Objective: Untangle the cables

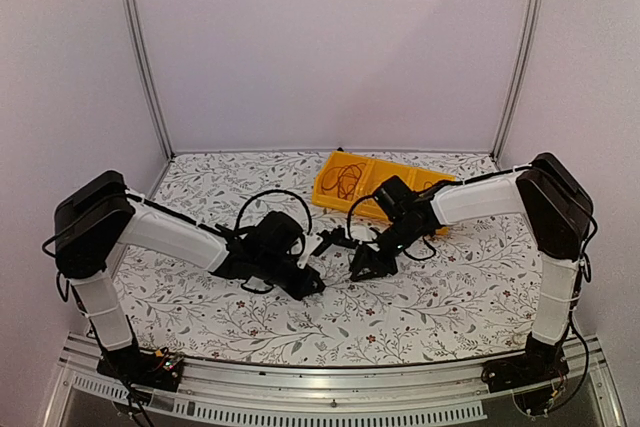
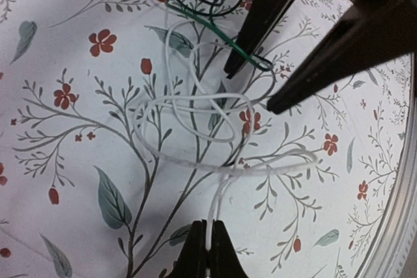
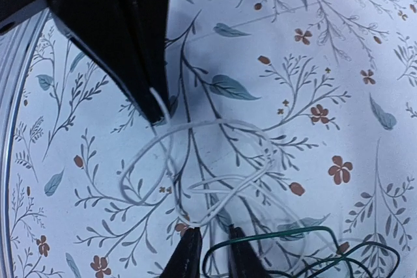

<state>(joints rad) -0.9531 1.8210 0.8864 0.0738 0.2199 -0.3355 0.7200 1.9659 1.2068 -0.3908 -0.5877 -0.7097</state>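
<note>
A white cable (image 2: 195, 105) lies in loose overlapping loops on the flowered table. My left gripper (image 2: 210, 242) is shut on one strand of it, low over the table; it also shows in the top view (image 1: 315, 287). My right gripper (image 3: 212, 252) is open, its fingertips at the far side of the white loops (image 3: 215, 122). A dark green cable (image 3: 293, 234) loops across its right finger and tangles with the white one (image 2: 208, 25). Red-brown cables (image 1: 345, 179) sit in a tray.
A yellow compartment tray (image 1: 400, 169) stands at the back of the table behind my right gripper (image 1: 360, 269). The two grippers face each other a short distance apart mid-table. The metal table edge (image 2: 397, 213) runs close by.
</note>
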